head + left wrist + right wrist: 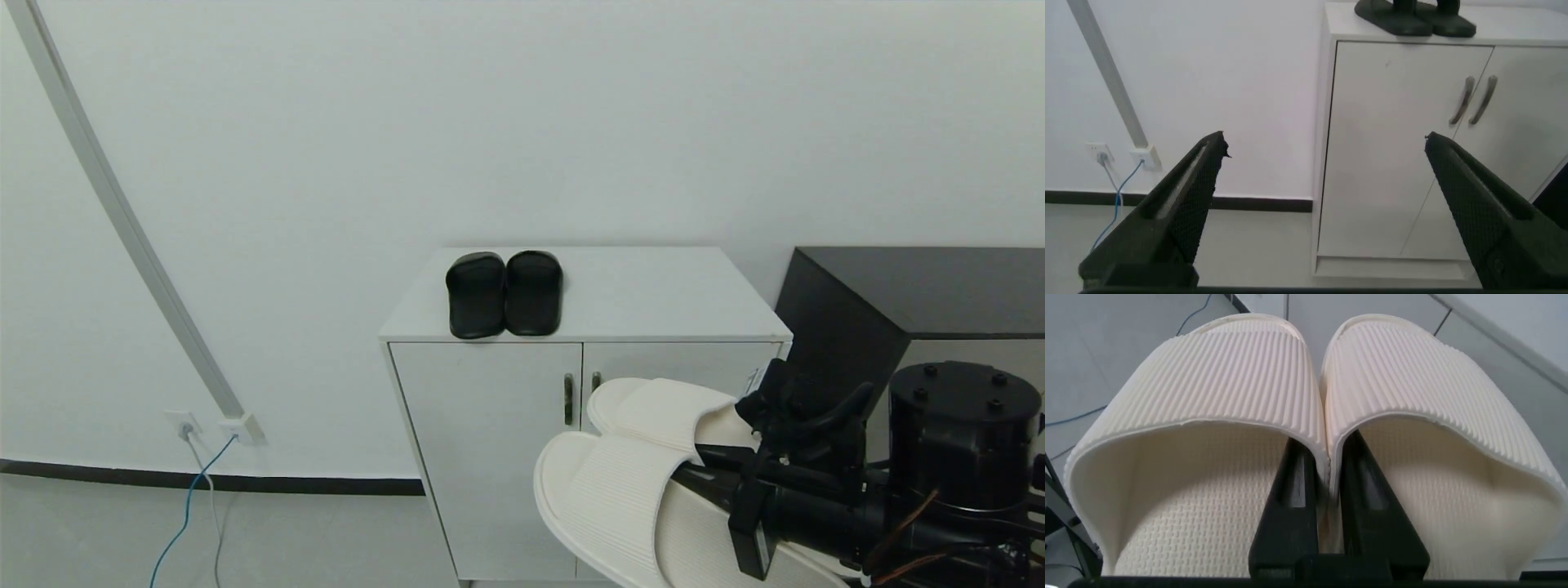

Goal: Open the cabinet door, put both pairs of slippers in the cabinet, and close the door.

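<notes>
Head view: cabinet point(490, 441) doors shut, black slippers point(504, 294) on its top, the right pincer point(1327, 469) clamped on the white slippers point(620, 474) in front of it; the wide-open, empty left pincer point(1324, 140) would best grip the left door's handle point(568, 399), swinging it clear of that pair.

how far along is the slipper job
Done: nothing stowed yet. In hand: the right gripper pinches the white slippers by their inner walls. To do: both cabinet doors are shut, so a door must be opened, perhaps by the open left gripper facing them; the black slippers sit on the cabinet top; then close up.
</notes>
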Controlling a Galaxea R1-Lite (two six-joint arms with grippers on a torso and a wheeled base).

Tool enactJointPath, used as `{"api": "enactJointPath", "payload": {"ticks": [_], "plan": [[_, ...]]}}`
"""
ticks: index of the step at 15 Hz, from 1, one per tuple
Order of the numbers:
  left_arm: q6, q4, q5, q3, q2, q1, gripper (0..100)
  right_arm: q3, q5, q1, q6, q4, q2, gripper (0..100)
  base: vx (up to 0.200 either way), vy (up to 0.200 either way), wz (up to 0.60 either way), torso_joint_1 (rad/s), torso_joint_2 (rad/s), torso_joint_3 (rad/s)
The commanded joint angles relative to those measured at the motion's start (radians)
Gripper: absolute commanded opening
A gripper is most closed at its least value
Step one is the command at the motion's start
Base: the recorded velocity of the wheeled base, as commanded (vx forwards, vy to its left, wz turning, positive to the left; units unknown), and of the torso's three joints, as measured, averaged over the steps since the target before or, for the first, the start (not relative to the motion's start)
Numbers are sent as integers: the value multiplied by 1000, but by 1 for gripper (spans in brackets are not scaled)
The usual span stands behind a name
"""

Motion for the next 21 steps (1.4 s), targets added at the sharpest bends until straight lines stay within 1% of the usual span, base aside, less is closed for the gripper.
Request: {"api": "enactJointPath", "payload": {"ticks": [1, 12, 14, 16, 21], "plan": [[0, 0, 0, 0, 1, 0, 100, 2, 2, 0, -1, 0, 6, 0, 0, 0, 0, -232, 559, 320], [2, 1, 0, 0, 1, 0, 100, 10, 2, 0, -1, 0, 27, 0, 0, 0, 0, -198, 525, 320], [5, 0, -1, 0, 1, 0, 100, 13, 2, 0, -2, 0, 21, 0, 0, 0, 0, -161, 483, 325], [22, 1, -3, 0, 1, 0, 100, 13, 2, 0, -2, 0, 23, 0, 0, 0, 0, -146, 469, 334], [25, 4, -9, -2, 1, 0, 100, 15, 3, 0, -1, 0, 18, 0, 0, 0, 0, -108, 457, 352]]}}
